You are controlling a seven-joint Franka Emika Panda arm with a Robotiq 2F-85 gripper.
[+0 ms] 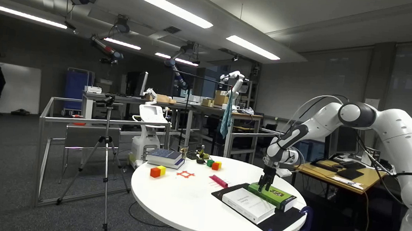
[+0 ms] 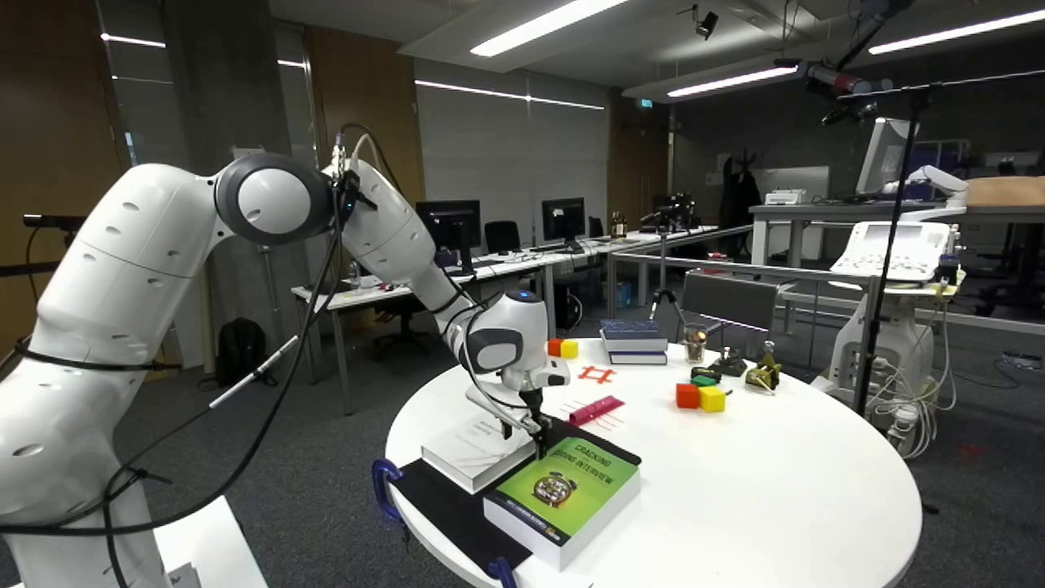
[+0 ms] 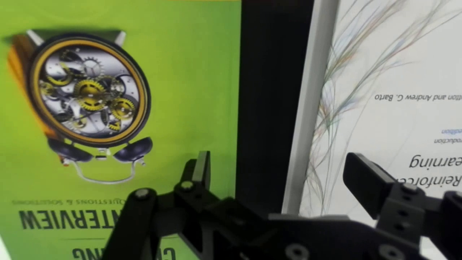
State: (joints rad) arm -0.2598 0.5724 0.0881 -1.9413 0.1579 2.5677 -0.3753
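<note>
Wrist view alone — the white book [image 3: 379, 77] reads "Barto" near the end effector [image 3: 277, 156].

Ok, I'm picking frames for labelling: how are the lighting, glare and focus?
In both exterior views, ceiling lights burn out to white while the far wall looks dim; in the wrist view, the green book and white book show no strong glare, their lettering slightly soft and upside down, and the gripper covers part of the green book's title.

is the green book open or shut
Shut: the green book lies flat, front cover facing up, and its page edges form one closed block in an exterior view.
</note>
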